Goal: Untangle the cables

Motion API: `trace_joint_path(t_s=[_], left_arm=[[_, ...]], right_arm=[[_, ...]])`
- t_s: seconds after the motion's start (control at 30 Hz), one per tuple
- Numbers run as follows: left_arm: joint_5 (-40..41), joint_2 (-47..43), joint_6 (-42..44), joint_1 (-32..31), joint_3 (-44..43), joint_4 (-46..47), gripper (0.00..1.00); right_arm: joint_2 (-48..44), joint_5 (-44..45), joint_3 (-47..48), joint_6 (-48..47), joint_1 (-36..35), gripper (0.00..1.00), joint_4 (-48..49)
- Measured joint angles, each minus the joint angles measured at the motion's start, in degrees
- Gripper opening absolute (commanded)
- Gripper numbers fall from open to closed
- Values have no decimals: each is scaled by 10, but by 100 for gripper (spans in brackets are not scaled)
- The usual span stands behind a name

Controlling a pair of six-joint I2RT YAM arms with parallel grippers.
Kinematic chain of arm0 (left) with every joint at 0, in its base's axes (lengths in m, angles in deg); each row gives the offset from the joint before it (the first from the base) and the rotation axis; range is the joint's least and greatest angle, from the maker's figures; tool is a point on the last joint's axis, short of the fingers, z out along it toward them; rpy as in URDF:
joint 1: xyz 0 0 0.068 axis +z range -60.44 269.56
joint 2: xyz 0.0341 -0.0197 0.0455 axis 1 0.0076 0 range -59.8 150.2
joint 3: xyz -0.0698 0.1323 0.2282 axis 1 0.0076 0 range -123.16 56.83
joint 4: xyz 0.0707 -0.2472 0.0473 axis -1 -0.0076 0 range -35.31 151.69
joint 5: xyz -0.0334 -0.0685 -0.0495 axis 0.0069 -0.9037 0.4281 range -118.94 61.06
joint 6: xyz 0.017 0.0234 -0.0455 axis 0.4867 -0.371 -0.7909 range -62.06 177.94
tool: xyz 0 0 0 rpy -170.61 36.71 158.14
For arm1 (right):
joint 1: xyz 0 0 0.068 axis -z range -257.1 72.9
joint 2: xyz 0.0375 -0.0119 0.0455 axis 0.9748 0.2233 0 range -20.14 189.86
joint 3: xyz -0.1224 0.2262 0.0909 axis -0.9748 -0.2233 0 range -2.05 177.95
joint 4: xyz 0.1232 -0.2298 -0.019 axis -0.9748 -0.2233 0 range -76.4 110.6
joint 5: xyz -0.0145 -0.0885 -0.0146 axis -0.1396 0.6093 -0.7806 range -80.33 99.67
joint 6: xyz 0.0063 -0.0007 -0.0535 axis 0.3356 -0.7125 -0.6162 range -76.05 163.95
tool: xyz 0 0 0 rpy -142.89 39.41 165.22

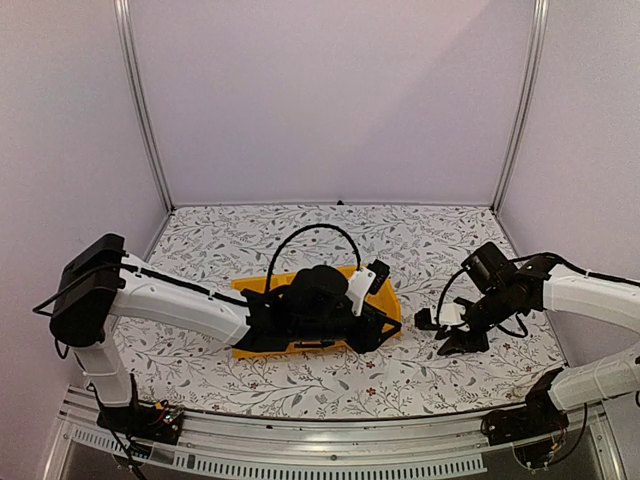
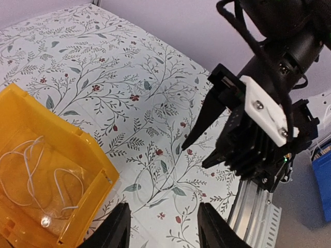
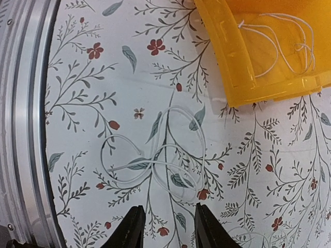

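Observation:
A thin white cable (image 3: 155,155) lies in overlapping loops on the floral table, just right of the yellow bin (image 3: 232,62). In the left wrist view the same cable (image 2: 155,185) shows faintly on the pattern. Another white cable (image 2: 31,170) (image 3: 279,41) lies coiled inside the bin (image 2: 77,139). My right gripper (image 3: 166,227) hovers open above the looped cable's near side, nothing between its fingers; it also shows in the other views (image 2: 194,156) (image 1: 437,335). My left gripper (image 2: 164,225) is open and empty, beside the bin's (image 1: 250,290) right end (image 1: 380,330). No other coloured cables show.
An aluminium rail (image 3: 26,129) (image 2: 253,206) runs along the table's near edge, close to the looped cable. A blue object (image 2: 323,181) sits beyond the rail. The left arm's thick black hose (image 1: 310,235) arches over the bin. Enclosure walls stand at the back and sides.

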Motion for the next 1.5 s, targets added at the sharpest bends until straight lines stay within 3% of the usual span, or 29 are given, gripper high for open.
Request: trace_joint_path(t_s=[0.33,0.43,0.57,0.63,0.87,1.23,1.5], left_arm=[[3,13,-20,-13,6,6,46],[3,13,-21,-14,11,9,46],[3,13,-21,-14,18,12,46],[3,13,-21,-14,20,13,47],[7,13,-16,-14,27,23,50],[24,13,-24,-14,27,57,58],[24,13,-60,-9,35,118,57]], right_arm=[[129,82,0,53,0,41,77],[158,87,0,66,0,31,88],[191,85,8,85,0,7,90],[197,84,19,92,0,0,89],[186,71,69,113,0,0,42],[20,-22,206,113,0,0,-72],[15,-64,240,116,0,0,-111]])
